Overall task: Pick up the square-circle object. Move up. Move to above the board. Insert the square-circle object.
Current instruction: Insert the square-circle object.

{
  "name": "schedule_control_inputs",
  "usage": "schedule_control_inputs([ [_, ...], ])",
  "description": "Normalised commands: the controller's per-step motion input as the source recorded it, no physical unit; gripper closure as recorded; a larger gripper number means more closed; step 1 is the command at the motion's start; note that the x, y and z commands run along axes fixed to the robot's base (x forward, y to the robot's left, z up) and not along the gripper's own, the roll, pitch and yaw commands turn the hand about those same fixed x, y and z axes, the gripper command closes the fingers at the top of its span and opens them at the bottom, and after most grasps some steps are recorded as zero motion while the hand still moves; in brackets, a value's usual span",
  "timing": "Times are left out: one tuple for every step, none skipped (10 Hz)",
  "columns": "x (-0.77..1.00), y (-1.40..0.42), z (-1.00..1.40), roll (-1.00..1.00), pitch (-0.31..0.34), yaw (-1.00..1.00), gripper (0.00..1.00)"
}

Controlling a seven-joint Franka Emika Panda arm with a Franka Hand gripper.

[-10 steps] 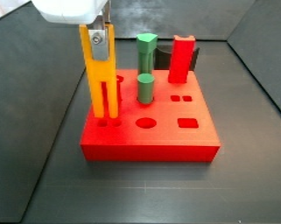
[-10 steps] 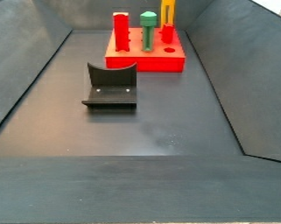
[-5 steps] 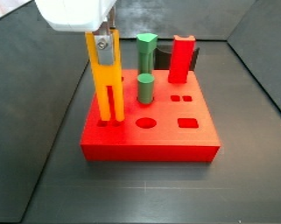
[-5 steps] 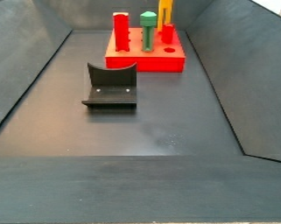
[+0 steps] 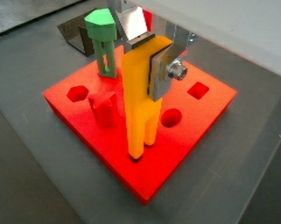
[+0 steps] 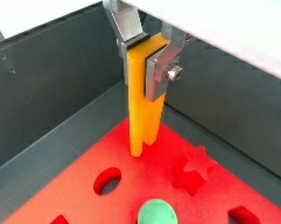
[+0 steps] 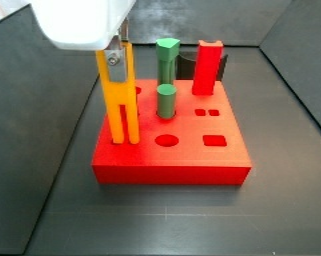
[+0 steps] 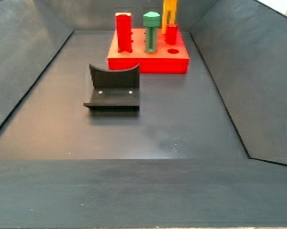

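Note:
My gripper [image 7: 113, 62] is shut on the square-circle object [image 7: 117, 105], a long yellow-orange bar held upright by its upper end. Both wrist views show the silver fingers [image 5: 164, 72] clamping the bar [image 5: 140, 105], and the gripper [image 6: 149, 57] around the bar [image 6: 143, 109]. The bar's lower end meets the top of the board [image 7: 190, 160], a flat red block, at its left side. How deep it sits I cannot tell. The board also shows in a side view [image 8: 157, 63], with the bar [image 8: 171, 12] at its far end and the gripper cut off above.
Two green pegs [image 7: 167, 60] [image 7: 164, 102] and a red square post [image 7: 207, 68] stand in the board. Round and square holes [image 7: 166, 140] lie open on its top. The fixture [image 8: 112, 88] stands on the dark floor near the board. Tray walls rise on all sides.
The gripper has moved down with the yellow bar, and the bar's lower end now sits lower at the board's top.

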Motion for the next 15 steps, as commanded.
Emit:
schedule_control_inputs([
  [-0.04,-0.19,-0.15,0.01,-0.034,-0.14,1.0],
  [-0.09,-0.07,-0.19,0.0,-0.03,-0.09,1.0],
  [0.0,0.02,-0.23,0.01,-0.104,-0.06,1.0],
  [0.18,0.17,-0.22,0.01,-0.14,-0.08,1.0],
  [0.11,0.27,-0.21,0.0,-0.106,-0.08,1.0],
  [0.06,0.29,-0.2,0.0,-0.069,-0.06,1.0],
  [0.0,0.2,-0.18,0.0,-0.057,-0.07,1.0],
  [-0.05,0.0,-0.17,0.0,-0.066,-0.1,1.0],
  [-0.03,-0.12,-0.15,0.0,-0.111,-0.1,1.0],
  [0.0,-0.19,-0.12,0.0,-0.127,-0.11,1.0],
  [-0.02,-0.19,-0.11,0.0,-0.139,-0.14,1.0],
  [-0.01,-0.15,-0.11,0.0,-0.133,-0.14,1.0],
  [0.0,0.0,-0.19,0.0,-0.111,-0.09,1.0],
  [-0.03,0.03,-0.22,0.0,-0.066,-0.04,1.0],
  [-0.18,0.05,-0.2,0.0,-0.004,-0.01,1.0],
])
